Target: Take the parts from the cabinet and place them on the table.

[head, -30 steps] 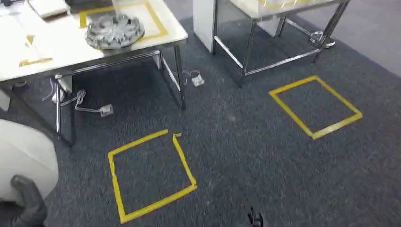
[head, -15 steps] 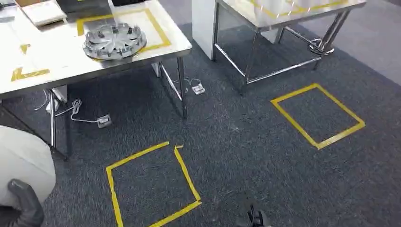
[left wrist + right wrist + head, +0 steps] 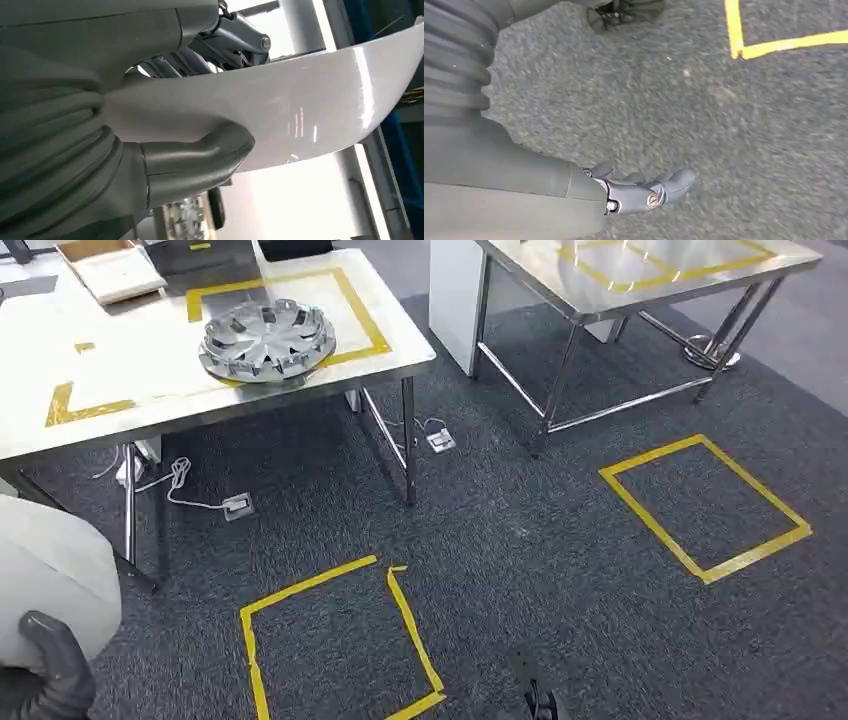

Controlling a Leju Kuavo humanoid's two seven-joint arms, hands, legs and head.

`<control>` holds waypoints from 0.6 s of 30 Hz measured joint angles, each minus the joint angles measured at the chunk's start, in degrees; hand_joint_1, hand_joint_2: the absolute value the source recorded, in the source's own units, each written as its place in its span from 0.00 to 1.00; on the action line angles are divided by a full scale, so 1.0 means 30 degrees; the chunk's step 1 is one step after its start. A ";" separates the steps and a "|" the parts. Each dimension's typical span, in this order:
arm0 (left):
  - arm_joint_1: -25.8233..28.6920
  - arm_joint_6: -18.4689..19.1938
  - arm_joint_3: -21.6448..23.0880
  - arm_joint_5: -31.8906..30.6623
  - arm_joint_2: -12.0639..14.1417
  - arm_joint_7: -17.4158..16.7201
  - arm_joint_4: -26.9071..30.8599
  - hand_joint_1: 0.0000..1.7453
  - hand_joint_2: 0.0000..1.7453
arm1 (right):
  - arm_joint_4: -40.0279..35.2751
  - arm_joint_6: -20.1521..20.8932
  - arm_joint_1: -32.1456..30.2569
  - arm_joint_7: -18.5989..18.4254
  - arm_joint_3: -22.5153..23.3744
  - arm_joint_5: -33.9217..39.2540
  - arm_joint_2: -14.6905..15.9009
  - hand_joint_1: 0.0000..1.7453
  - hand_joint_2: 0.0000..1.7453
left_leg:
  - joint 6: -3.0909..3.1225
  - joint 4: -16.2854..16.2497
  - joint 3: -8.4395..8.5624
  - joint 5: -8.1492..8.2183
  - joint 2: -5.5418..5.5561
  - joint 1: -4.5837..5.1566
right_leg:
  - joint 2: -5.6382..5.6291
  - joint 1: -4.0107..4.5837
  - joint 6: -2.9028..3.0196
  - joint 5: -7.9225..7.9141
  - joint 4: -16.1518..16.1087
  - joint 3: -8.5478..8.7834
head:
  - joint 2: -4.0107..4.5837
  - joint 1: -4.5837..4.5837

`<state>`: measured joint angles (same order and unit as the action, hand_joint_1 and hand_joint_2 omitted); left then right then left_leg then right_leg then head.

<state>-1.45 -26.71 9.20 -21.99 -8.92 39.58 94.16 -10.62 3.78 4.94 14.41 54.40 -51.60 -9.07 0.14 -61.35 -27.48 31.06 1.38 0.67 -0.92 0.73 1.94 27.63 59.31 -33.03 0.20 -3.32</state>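
**White panel in the left hand, near the table**

The left hand (image 3: 165,170) is gripping a white curved panel (image 3: 300,115), its thick thumb pressing across the glossy face while darker fingers are closing behind the upper edge. In the head view the same panel (image 3: 45,570) is showing low beside the near corner of the white table (image 3: 130,390), with the left hand (image 3: 55,670) just under it.

On that table a silver wheel cover (image 3: 267,338) is lying flat, overlapping the front edge of a yellow tape rectangle (image 3: 350,310). Behind the tape, at the far edge of the table, a shallow cardboard box (image 3: 110,265) is sitting.

Under the table, white cables (image 3: 180,480) are trailing across the grey carpet (image 3: 520,570). In front of the table a yellow tape square (image 3: 400,610) is marking the carpet, and another tape square (image 3: 700,500) is lying well to the right of it. A steel table (image 3: 620,280) is standing beyond the white table's right end.

The right hand (image 3: 644,190) is hanging over the carpet, holding nothing; its fingers seem loosely curled rather than spread, though the angle is leaving this unclear
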 joint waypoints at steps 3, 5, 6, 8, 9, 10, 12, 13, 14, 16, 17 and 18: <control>-0.0153 0.0087 0.0000 -0.0160 0.0000 0.0008 0.0065 1.00 1.00 | 0.0000 0.0029 0.0096 -0.0001 0.0000 -0.0095 0.0015 0.00 1.00 | -0.0255 -0.2443 -0.1457 0.0490 -0.0197 -0.0103 | 0.0111 -0.0161 0.0178 0.0230 -0.0163 0.0678 | 0.0001 0.0269; -0.0059 0.0138 0.0000 -0.0219 0.0000 -0.0036 0.0065 1.00 1.00 | 0.0000 0.0029 0.0082 0.0000 0.0000 -0.0131 0.0015 0.00 1.00 | -0.0400 -0.4534 -0.3328 0.1737 -0.0207 -0.0222 | 0.0101 -0.0249 0.0131 0.0566 -0.0164 0.0887 | 0.0001 0.0262; -0.0020 0.0152 0.0000 -0.0255 0.0000 -0.0051 0.0065 1.00 1.00 | 0.0000 0.0036 0.0023 0.0000 0.0000 -0.0139 0.0015 0.00 1.00 | -0.0499 -0.4843 -0.3918 0.2044 -0.0227 -0.0276 | 0.0094 -0.0300 0.0067 0.0745 -0.0161 0.1044 | 0.0001 0.0278; 0.0011 0.0182 0.0000 -0.0277 0.0000 -0.0051 0.0058 1.00 1.00 | 0.0000 0.0051 -0.0085 -0.0015 0.0000 -0.0138 0.0007 0.00 1.00 | -0.0621 -0.3398 -0.4088 0.1217 -0.0282 -0.0382 | 0.0042 -0.0454 -0.0097 0.1177 -0.0156 0.1546 | 0.0001 0.0277; 0.0012 0.0219 0.0000 -0.0270 0.0000 -0.0051 0.0058 1.00 1.00 | 0.0000 0.0058 -0.0077 -0.0008 0.0000 -0.0138 0.0000 0.00 1.00 | -0.0681 -0.1993 -0.3852 0.0047 -0.0325 -0.0428 | 0.0025 -0.0536 -0.0208 0.1412 -0.0150 0.1848 | 0.0001 0.0284; 0.0013 0.0284 0.0000 -0.0262 0.0007 -0.0036 0.0036 1.00 1.00 | 0.0000 0.0058 -0.0068 0.0007 0.0000 -0.0124 -0.0015 0.00 1.00 | -0.0736 -0.0610 -0.3653 -0.1502 -0.0390 -0.0476 | 0.0033 -0.0581 -0.0338 0.1667 -0.0159 0.2099 | 0.0001 0.0292; 0.0029 0.0327 0.0007 -0.0145 0.0029 -0.0006 -0.0125 1.00 1.00 | 0.0000 0.0051 -0.0026 0.0014 0.0000 -0.0102 -0.0007 0.00 1.00 | -0.0391 0.0095 -0.3626 -0.1888 -0.0522 -0.0428 | -0.0036 -0.0516 -0.0647 0.2082 -0.0166 0.2224 | 0.0001 0.0517; 0.0039 0.0335 -0.0029 -0.0124 0.0029 -0.0007 -0.0124 1.00 1.00 | 0.0000 0.0058 0.0000 0.0000 0.0000 -0.0058 -0.0007 0.00 1.00 | -0.0234 0.0094 -0.3496 -0.2230 -0.0489 -0.0369 | 0.0024 -0.0524 -0.0828 0.2235 -0.0369 0.2354 | 0.0001 0.0466; -0.0018 0.0328 -0.0065 -0.0117 0.0022 0.0008 -0.0124 1.00 1.00 | 0.0000 0.0058 -0.0008 0.0014 0.0000 0.0022 -0.0007 0.00 1.00 | -0.0070 0.0210 -0.3449 -0.2098 -0.0455 -0.0389 | 0.0030 -0.0481 -0.1004 0.2005 -0.0128 0.2568 | 0.0001 0.0459; -0.0194 0.0328 -0.0073 -0.0117 -0.0029 0.0037 -0.0124 1.00 1.00 | 0.0000 0.0066 0.0039 0.0014 0.0015 0.0226 -0.0007 0.00 1.00 | 0.0187 0.0434 -0.2947 -0.1941 -0.0370 -0.0491 | 0.0079 -0.0543 -0.1125 0.1383 0.1112 0.1884 | 0.0001 0.0371; -0.0224 0.0320 -0.0095 -0.0131 -0.0036 0.0051 -0.0132 1.00 1.00 | 0.0000 0.0080 0.0057 0.0022 0.0015 0.0269 -0.0022 0.00 1.00 | 0.0305 0.0542 -0.2650 -0.1767 -0.0396 -0.0488 | 0.0142 -0.0550 -0.1188 0.0905 0.2416 0.1073 | 0.0000 0.0300; -0.0242 0.0320 -0.0102 -0.0153 -0.0044 0.0066 -0.0132 1.00 1.00 | 0.0000 0.0102 0.0060 0.0028 0.0015 0.0334 -0.0029 0.00 1.00 | 0.0394 0.0637 -0.2419 -0.1612 -0.0419 -0.0483 | 0.0152 -0.0547 -0.1212 0.0954 0.3638 0.0070 | 0.0001 0.0233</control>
<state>-2.18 -25.75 8.90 -22.45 -9.05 39.78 93.77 -10.62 4.09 5.12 14.49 54.45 -50.60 -9.16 1.32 -59.44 -34.74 26.22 0.12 -0.78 -0.47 -0.92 -1.69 30.49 70.22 -32.82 0.20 -2.62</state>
